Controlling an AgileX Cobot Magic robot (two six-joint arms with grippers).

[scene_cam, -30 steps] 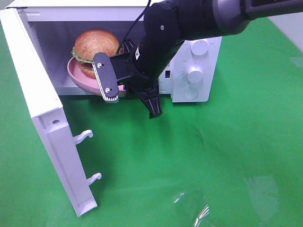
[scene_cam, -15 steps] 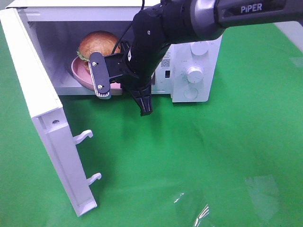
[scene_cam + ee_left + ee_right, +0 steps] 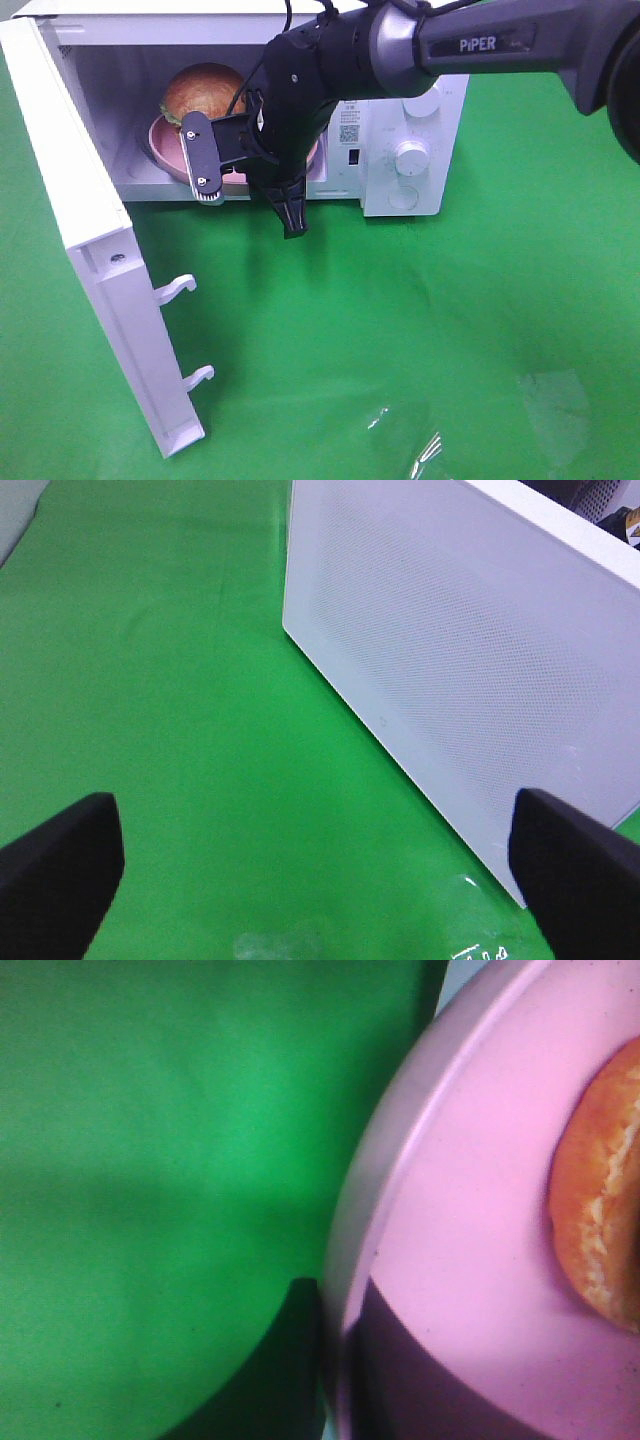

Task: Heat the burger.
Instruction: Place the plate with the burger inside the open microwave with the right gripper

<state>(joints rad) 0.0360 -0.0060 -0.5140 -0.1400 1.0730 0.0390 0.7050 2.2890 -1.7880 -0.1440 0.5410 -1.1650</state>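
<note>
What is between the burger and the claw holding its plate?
Just bare pink plate. The right wrist view shows it: the right claw pinches the plate's rim, and smooth pink runs from there to the burger.

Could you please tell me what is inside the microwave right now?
The burger sits on a pink plate inside the microwave. The right gripper grips the plate's front rim. The right arm covers the right part of the inside, so anything there is hidden.
</note>
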